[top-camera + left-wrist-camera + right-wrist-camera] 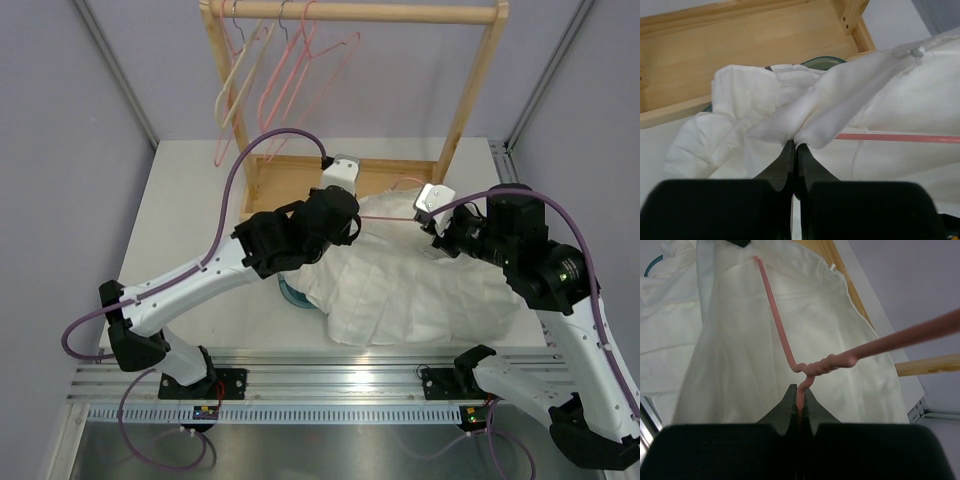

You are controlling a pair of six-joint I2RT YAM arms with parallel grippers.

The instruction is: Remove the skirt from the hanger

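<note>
The skirt [400, 285] shows here as a cream-white fabric heap lying on the table between both arms. My left gripper [795, 146] is shut, pinching a fold of the skirt's edge [815, 132] at its fingertips. The pink wire hanger [777, 320] runs inside the fabric, and its twisted neck [827, 363] sticks out. My right gripper [801, 390] is shut on the hanger wire just below that twist. From above, a short stretch of the hanger [395, 218] shows between the two wrists. The hanger's far end is hidden in the cloth.
A wooden rack [350, 12] stands at the back with several pink and cream hangers [290, 70] on its rail; its base frame [290, 172] lies just behind the skirt. A teal tub [290, 296] peeks out beneath the fabric. Grey walls enclose the table on both sides.
</note>
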